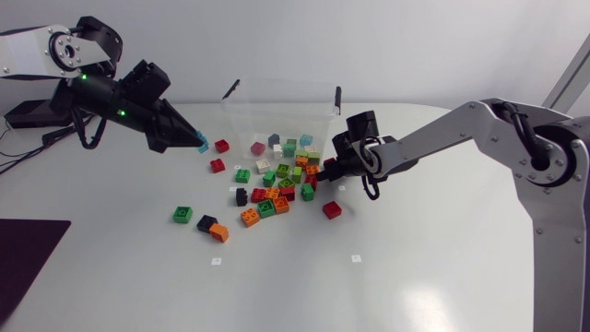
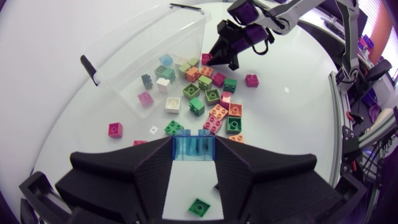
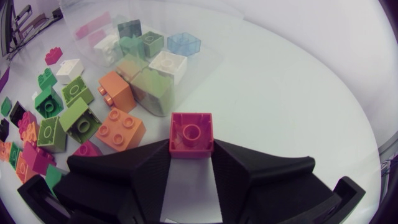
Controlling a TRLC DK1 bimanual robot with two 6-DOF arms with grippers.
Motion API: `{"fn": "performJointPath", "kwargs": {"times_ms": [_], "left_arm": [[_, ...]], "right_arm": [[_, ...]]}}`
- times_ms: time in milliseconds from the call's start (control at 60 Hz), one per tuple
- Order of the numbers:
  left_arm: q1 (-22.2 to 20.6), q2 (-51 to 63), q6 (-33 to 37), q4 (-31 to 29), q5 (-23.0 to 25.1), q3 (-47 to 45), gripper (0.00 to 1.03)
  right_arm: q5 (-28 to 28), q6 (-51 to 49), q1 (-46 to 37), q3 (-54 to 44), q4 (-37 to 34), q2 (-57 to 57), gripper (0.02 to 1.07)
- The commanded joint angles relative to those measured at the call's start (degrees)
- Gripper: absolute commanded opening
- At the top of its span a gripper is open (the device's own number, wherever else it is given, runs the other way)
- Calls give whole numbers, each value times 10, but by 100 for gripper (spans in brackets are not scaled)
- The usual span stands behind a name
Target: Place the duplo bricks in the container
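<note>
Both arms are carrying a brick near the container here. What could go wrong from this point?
The left gripper holds the blue brick right at its tips; it may slip out before reaching the container.
The right gripper, shut on a red brick, sits low beside the loose pile and might scatter it.
Both arms near one container might collide above it.

The left gripper [image 2: 194, 155] is matte black; it grips a translucent blue brick [image 2: 194, 146]. The right gripper [image 3: 191, 149] is matte black; it grips a red brick [image 3: 191, 132]. The container [image 1: 277, 100] is clear with black handles [image 1: 230, 89]. The table [image 1: 415, 277] is white. The pile [image 1: 277, 189] is green, orange, red, black and pink.
</note>
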Motion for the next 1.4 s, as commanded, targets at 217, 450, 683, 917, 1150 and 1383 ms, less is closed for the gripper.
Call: {"fn": "performJointPath", "kwargs": {"times_ms": [217,450,683,917,1150,1383], "left_arm": [[-14,49,-134,52,10,117,32],[-36,117,-188,88,10,185,32],[-43,206,-236,98,-3,293,32],[-47,264,-272,101,-18,365,33],[-72,298,-277,106,-51,394,57],[-43,292,-277,109,-74,393,98]], "right_arm": [[-2,1,-3,-67,-22,-95,35],[-8,4,-3,-97,-67,-203,35],[-14,16,5,-90,-97,-263,35],[-14,29,10,-65,-102,-275,34],[-14,35,22,-25,-120,-273,34],[-12,45,36,39,-143,-247,34]]}}
